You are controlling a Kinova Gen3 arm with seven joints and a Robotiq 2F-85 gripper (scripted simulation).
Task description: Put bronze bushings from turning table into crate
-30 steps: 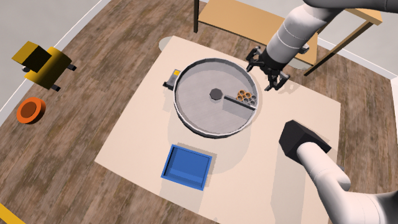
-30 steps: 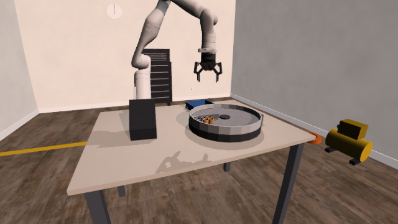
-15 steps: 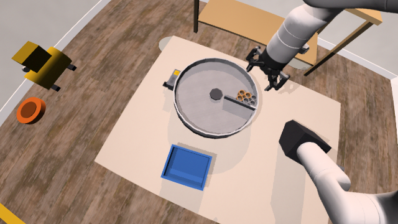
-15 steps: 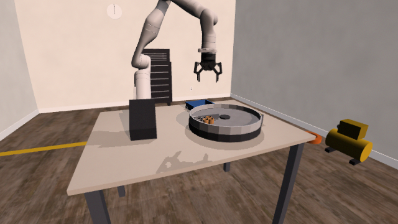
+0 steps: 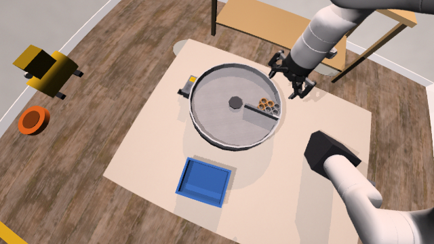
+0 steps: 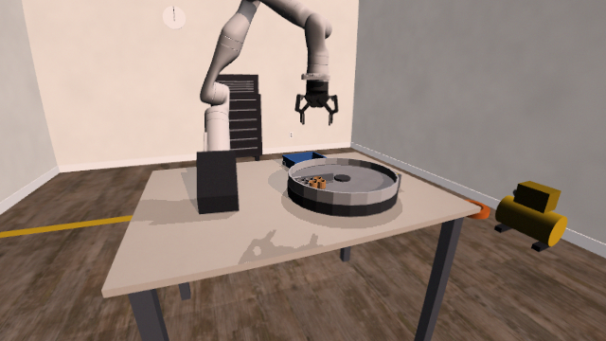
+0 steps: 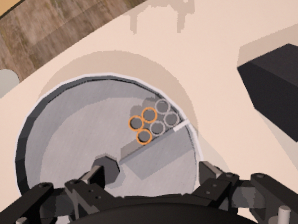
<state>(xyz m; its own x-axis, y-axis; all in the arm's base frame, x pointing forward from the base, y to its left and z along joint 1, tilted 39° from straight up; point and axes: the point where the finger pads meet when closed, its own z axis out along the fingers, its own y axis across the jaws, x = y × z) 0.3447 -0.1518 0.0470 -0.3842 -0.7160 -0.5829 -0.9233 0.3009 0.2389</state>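
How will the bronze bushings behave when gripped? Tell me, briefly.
The bronze bushings look like rigid metal rings, so they probably won't squash. Their curved walls could slip or turn if pinched off-centre. Packed against the steel bushings, one would likely nudge its neighbours.

In the top view, a round grey walled turning table (image 5: 234, 148) (image 6: 343, 200) (image 7: 20, 165) stands on the pale flat worktop (image 5: 146, 146) (image 6: 166, 265) (image 7: 225, 60), above a blue rectangular open crate (image 5: 203, 181) (image 6: 294, 160) and left of a black angular block (image 5: 319, 149) (image 6: 218, 182) (image 7: 275, 85) under the arm. A dark faceted hub (image 5: 235, 102) (image 6: 342, 178) (image 7: 106, 168) sits at its middle. Inside, three orange-brown ring-shaped bronze bushings (image 5: 267, 103) (image 6: 317, 182) (image 7: 142, 118) and three grey ring-shaped steel bushings (image 5: 272, 110) (image 7: 166, 113) cluster on one side of a straight grey divider (image 5: 261, 112) (image 7: 150, 145), bronze nearer the hub, steel nearer the rim. A small grey box (image 5: 188, 87) lies just beside the turning table's left side.
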